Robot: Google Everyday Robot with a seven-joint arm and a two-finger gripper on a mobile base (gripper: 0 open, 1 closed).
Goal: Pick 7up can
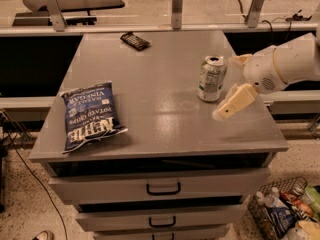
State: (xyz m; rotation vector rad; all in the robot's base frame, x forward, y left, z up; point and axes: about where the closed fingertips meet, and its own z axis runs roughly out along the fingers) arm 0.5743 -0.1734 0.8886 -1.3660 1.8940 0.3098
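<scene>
The 7up can [211, 78], silvery-white with green markings and a silver top, stands upright on the right half of the grey tabletop [150, 84]. My gripper [227, 87] reaches in from the right on a white arm [285, 66] and sits just right of the can, at about its height. It is open: one cream finger [234, 102] points down-left in front of the can, and the other [240, 59] shows behind the can's right side. The can is not between them and stands free.
A blue chip bag [92, 116] lies flat at the front left. A small dark packet [135, 40] lies near the back edge. Metal posts [176, 6] stand behind the table. Drawers [163, 187] are below, and a wire basket of bottles [282, 211] sits on the floor at right.
</scene>
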